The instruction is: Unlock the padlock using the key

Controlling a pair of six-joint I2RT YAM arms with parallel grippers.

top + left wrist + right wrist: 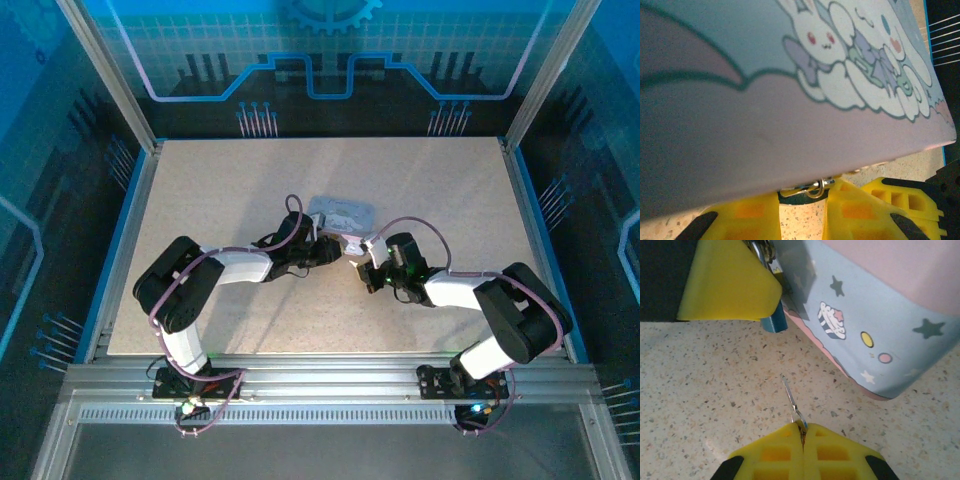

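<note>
Key in hand: the right fingers are pressed together on the key. It is a thin silvery sliver that juts straight out from their tips over the speckled tabletop.

A short strip of bare tabletop lies just ahead of the key's free end. Beyond it, slightly to the left of the right fingers, sits the padlock. It has a small blue body under bright metal and is tucked against the inner side of one yellow pad of the left fingers. Key and padlock are near each other but not touching.

In the left wrist view, the left fingers stand a narrow gap apart and close on the padlock from both sides. Here the padlock shows as a metal loop with a dark curved body at the top of the space between the pads. It hangs at the lower edge of a pastel box that looms directly past the fingertips. The box is pink and pale blue and printed with white cartoon rabbits.

From the right wrist, the same box lies ahead and to the right of the right fingers. Its blue side carries stars, dots and a cupcake, and its rounded corner rests on the tabletop.

From above, the two arms converge at mid-tabletop, their fingers nearly tip to tip, with the box just beyond them.
</note>
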